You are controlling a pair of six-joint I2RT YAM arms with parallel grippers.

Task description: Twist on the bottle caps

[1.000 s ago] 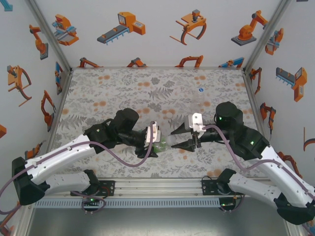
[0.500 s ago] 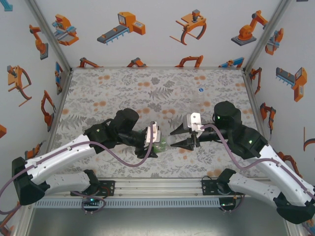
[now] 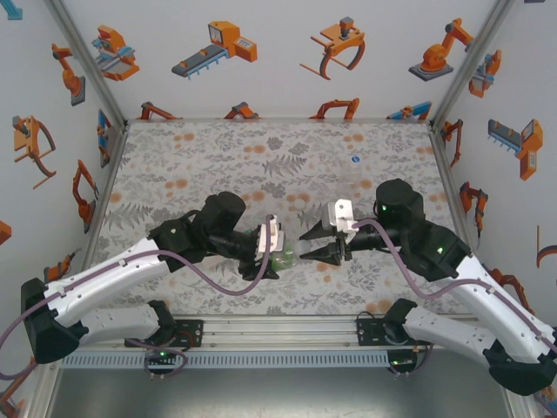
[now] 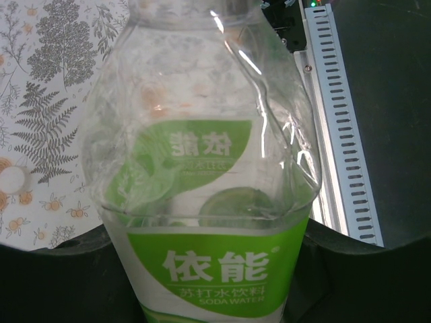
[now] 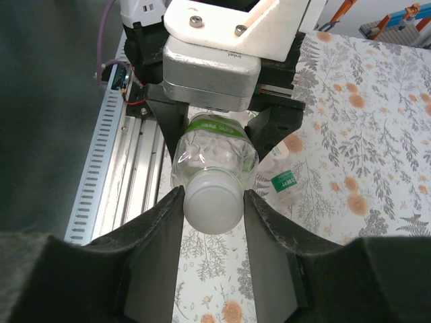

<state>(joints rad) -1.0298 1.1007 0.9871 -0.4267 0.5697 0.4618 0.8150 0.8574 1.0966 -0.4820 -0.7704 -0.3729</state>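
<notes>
So the left gripper (image 3: 271, 255) is clamped on the labelled bottle (image 3: 285, 259), holding it roughly on its side over the near middle of the table (image 3: 218, 157), neck pointing across at the right arm. In the left wrist view you get the bottle (image 4: 209, 168) from right behind: clear crinkly shoulders, green and white label with SODA WATER printed on it, and the dark fingers (image 4: 67, 276) hugging it low on both sides. From the right wrist camera the same bottle (image 5: 215, 151) comes straight at you, and the white cap (image 5: 213, 200) is already sitting on its neck. The right gripper (image 3: 306, 248) has closed in on that cap: both black fingers (image 5: 158, 235) sit at its sides, one on each side, still closing, so I wouldn't call that a grip on the cap yet. How far the cap is threaded on, I can't tell. Under the held bottle there looks to be a second bottle (image 5: 286, 180) lying on the flowery mat, clear with a bit of green label, mostly hidden behind the left gripper's finger. There's a clear bottle with a small blue mark on the mat toward the far right, well apart from both grippers. The aluminium rail (image 5: 108, 175) at the table's near edge runs just behind the left arm
</notes>
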